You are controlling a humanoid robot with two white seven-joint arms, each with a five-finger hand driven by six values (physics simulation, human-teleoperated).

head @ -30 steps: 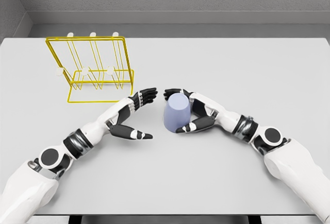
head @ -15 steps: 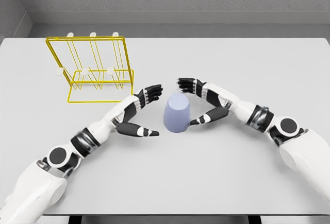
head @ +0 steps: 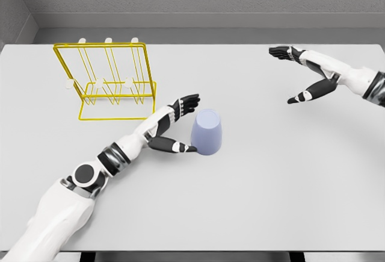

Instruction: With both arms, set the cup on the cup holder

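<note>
The table (head: pixel 289 190) is wide and grey, and the yellow wire cup holder (head: pixel 108 84) stands at its far left, well apart from where I am working. My right hand (head: pixel 307 75) hangs above the far right of the table, fingers spread and holding nothing, well away from the cup. My left hand (head: pixel 177 126) sits just beside the lilac cup (head: pixel 207 132), which rests on the table near the middle; my fingers are wide, arched toward its upper left side, my thumb tip at or almost at its lower wall, nothing gripped. The danger, as I judge it: if I close unevenly, my thumb shoves the cup rightward and it slides or tips away, since nothing backs it on that side. A loose grasp could also drop it on the way to the holder's pegs
</note>
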